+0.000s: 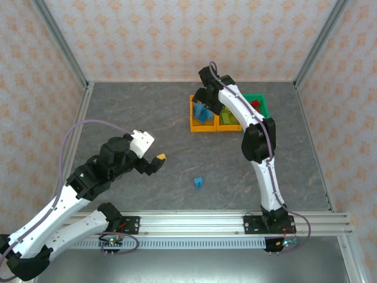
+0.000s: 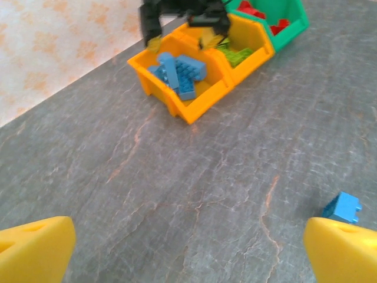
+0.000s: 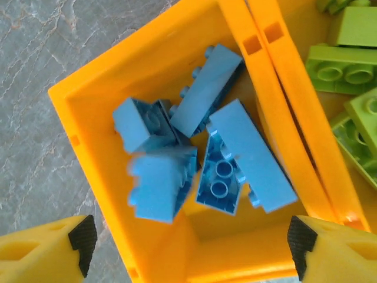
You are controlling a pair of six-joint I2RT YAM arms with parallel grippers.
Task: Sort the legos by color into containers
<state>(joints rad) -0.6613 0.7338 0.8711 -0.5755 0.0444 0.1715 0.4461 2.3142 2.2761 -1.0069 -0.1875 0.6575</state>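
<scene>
Grey marbled tabletop (image 1: 147, 112), closed in by patterned wall panels (image 1: 177, 35), is where one loose blue brick (image 1: 198, 182) is found, well apart from the three bins at the far side. The brick is too small for a long axis to be made out with any certainty. In the left wrist view the blue brick (image 2: 342, 207) is seen at the right edge, just beyond the right-hand yellow fingertip (image 2: 341, 253) and not between the fingers. From the left gripper (image 1: 155, 163) it is thus placed to the right and slightly toward the arm bases. The left arm is judged the nearer one, and a swing to the right would be called for before any descent. That gripper is held wide apart and empty, its arm bent high over the table and pointed toward the bins.

Farther off, the left orange bin (image 1: 202, 128) is loaded with blue bricks (image 3: 247, 156), the middle orange bin (image 1: 228, 127) with lime bricks (image 3: 341, 62), and the green bin (image 1: 266, 107) with red bricks (image 2: 252, 8). The right gripper (image 1: 206, 105) is hung over the left orange bin, its arm stretched far forward and its jaws spread wide. One blue piece (image 3: 156, 183) beneath it is blurred, and nothing is gripped.
</scene>
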